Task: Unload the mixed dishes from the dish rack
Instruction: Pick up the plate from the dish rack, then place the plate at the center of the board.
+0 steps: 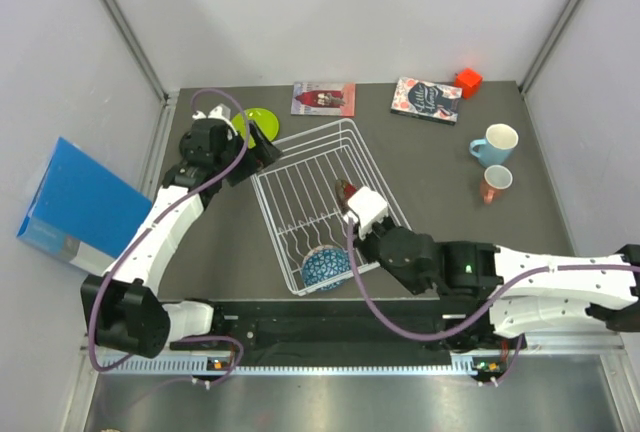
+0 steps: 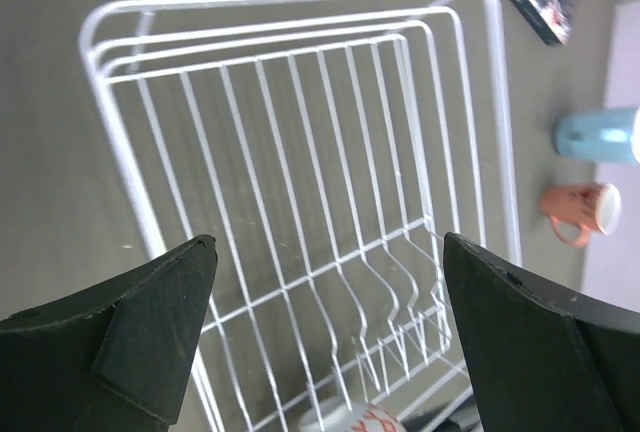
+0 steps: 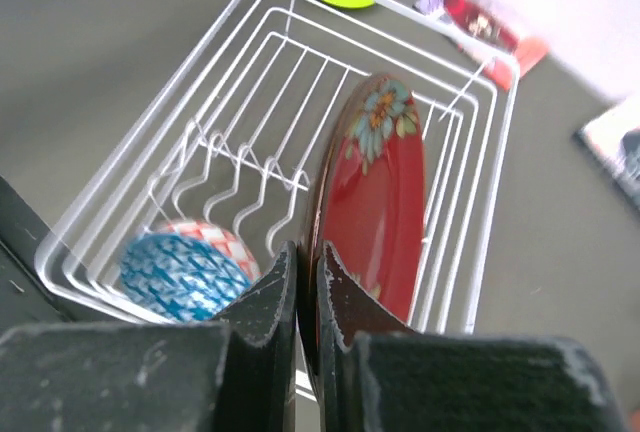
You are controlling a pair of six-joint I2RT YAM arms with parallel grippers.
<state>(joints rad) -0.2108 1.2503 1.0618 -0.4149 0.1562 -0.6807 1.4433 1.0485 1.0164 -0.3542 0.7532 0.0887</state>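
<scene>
Right end effector [image 3: 308,260] on red plate [image 3: 375,182]

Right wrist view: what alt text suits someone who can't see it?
The right end effector is shut on the rim of a red patterned plate held on edge above a white wire dish rack. A blue-patterned bowl lies left of it.
</scene>
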